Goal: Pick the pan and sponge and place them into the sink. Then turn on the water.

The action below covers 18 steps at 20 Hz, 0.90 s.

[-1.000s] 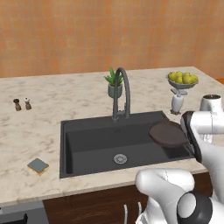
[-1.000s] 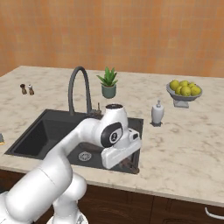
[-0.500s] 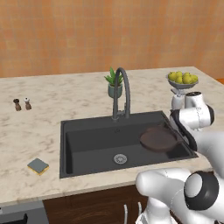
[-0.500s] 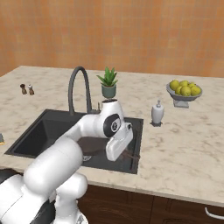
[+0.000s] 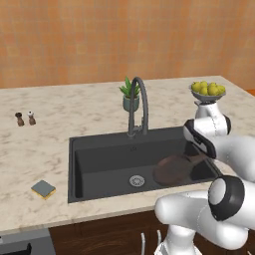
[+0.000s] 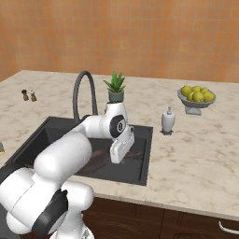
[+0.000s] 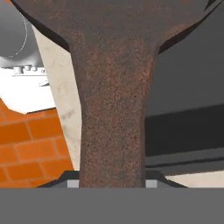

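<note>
Pan [image 5: 174, 169]: held by its handle in the claw [image 7: 112, 183], hanging low over the right half of the sink [image 5: 99, 149]. Sponge [image 5: 43, 189]: bench, left of sink, near the front edge. Step in hand: sinking the pan; next, lower and let go, then fetch the sponge.

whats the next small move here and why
Probably lower the pan a little further and then open the gripper. It grips the pan's handle, and the pan hangs inside the sink, right of the drain. The sponge lies on the counter, yet to fetch.
</note>
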Motion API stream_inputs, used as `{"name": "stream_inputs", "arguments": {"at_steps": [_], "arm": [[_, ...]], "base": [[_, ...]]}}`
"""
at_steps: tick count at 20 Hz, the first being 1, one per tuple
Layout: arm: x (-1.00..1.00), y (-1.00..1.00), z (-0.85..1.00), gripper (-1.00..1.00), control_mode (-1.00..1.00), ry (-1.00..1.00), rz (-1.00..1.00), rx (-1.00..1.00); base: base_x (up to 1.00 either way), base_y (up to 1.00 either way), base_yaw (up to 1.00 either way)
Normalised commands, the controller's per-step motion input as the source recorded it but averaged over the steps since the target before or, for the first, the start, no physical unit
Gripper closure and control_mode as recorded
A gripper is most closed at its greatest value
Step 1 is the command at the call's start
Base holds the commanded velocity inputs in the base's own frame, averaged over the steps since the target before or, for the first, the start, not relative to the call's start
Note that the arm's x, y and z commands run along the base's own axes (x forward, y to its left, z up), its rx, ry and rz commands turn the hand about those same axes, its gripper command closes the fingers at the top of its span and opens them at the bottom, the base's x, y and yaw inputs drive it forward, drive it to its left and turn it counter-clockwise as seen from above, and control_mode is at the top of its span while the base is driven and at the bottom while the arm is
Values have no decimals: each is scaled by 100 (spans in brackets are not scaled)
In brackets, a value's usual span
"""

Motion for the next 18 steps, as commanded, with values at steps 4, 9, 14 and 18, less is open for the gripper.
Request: {"name": "stream_inputs", "arguments": {"at_steps": [4,9,14,18], "arm": [[11,29,-9,100,-100,-2,6,18],[28,40,-22,100,-100,-15,0,24],[37,38,-19,100,-100,-16,-13,17],[32,28,-40,100,-100,-12,-16,6]], "base": [[0,0,0],[0,0,0],[0,0,0],[0,0,0]]}}
